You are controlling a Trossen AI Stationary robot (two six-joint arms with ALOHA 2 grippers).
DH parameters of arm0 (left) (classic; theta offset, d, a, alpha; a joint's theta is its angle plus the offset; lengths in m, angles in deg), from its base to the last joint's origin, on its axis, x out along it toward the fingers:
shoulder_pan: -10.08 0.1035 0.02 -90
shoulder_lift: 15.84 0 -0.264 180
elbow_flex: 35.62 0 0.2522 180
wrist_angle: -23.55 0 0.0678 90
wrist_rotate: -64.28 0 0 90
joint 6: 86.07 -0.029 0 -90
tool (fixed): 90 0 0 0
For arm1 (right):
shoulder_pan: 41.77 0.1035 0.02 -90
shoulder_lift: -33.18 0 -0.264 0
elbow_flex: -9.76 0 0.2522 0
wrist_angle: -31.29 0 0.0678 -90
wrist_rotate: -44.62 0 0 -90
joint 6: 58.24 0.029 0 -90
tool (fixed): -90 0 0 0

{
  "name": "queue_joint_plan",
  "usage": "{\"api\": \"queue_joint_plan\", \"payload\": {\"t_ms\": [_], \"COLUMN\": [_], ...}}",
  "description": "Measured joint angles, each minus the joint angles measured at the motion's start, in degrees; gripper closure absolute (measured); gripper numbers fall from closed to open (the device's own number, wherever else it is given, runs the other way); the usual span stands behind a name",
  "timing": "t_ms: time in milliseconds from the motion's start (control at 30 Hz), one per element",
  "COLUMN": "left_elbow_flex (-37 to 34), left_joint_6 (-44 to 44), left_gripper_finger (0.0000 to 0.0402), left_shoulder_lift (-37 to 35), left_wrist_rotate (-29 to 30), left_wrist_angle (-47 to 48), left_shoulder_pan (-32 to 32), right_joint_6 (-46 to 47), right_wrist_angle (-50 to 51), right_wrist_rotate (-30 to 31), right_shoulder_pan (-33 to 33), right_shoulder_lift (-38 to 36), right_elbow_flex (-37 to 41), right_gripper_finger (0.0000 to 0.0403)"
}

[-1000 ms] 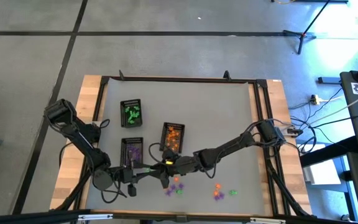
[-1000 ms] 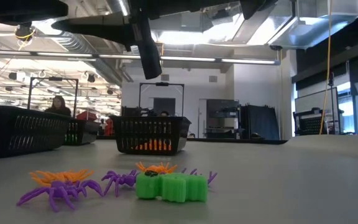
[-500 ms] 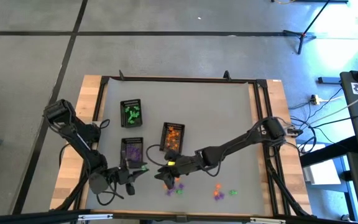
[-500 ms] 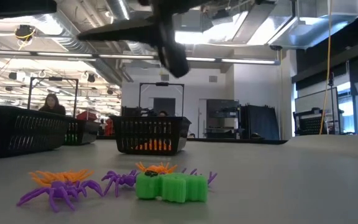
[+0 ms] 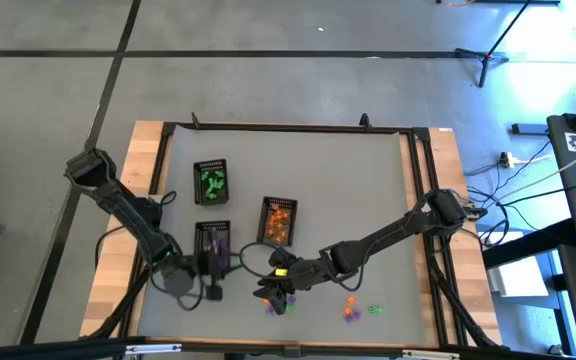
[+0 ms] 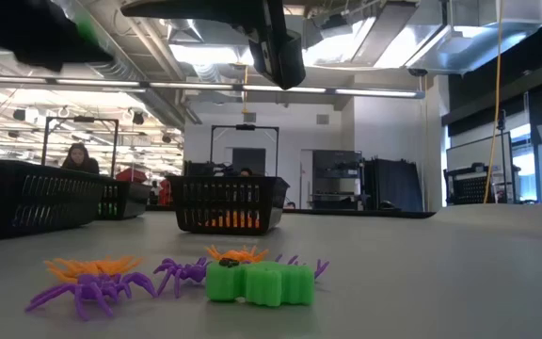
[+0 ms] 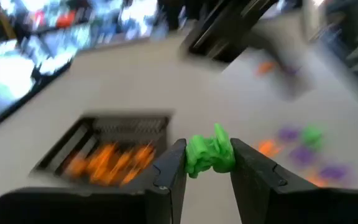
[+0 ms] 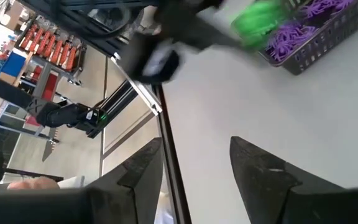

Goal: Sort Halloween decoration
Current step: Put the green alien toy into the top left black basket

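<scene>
I hold a green trinket [image 7: 209,154] in my left gripper [image 7: 207,163] jaws, beside the purple tray [image 5: 213,243]. My right gripper [image 5: 274,296], jaws apart and empty, hangs over loose trinkets [image 6: 182,276] on the near tabletop [image 5: 368,190]. Trays part-filled; several pieces remain.

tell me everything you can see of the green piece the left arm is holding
The green piece is a small, lumpy, bright green plastic-looking trinket, its exact shape unclear. It is pinched between the left gripper's two dark fingers, sticking up above their tips. It hangs in the air, clear of the table, beside the tray of purple pieces.
</scene>
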Motion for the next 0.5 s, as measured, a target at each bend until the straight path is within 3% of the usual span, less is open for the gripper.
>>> {"api": "queue_joint_plan", "payload": {"t_ms": [167,500], "left_elbow_flex": [0.0,0.0], "left_joint_6": [9.8,10.4], "left_gripper_finger": [0.0316,0.0318], "left_shoulder_lift": [-6.4,-23.1], "left_wrist_rotate": [-5.8,-17.9], "left_wrist_angle": [21.6,55.2], "left_shoulder_pan": [8.1,31.0], "right_joint_6": [0.0,0.0], "right_wrist_angle": [0.0,1.5], "right_wrist_rotate": [0.4,2.0], "right_shoulder_pan": [0.7,0.6], "right_shoulder_lift": [0.0,0.0], "right_elbow_flex": [0.0,0.0], "right_gripper_finger": [0.0217,0.0217]}}
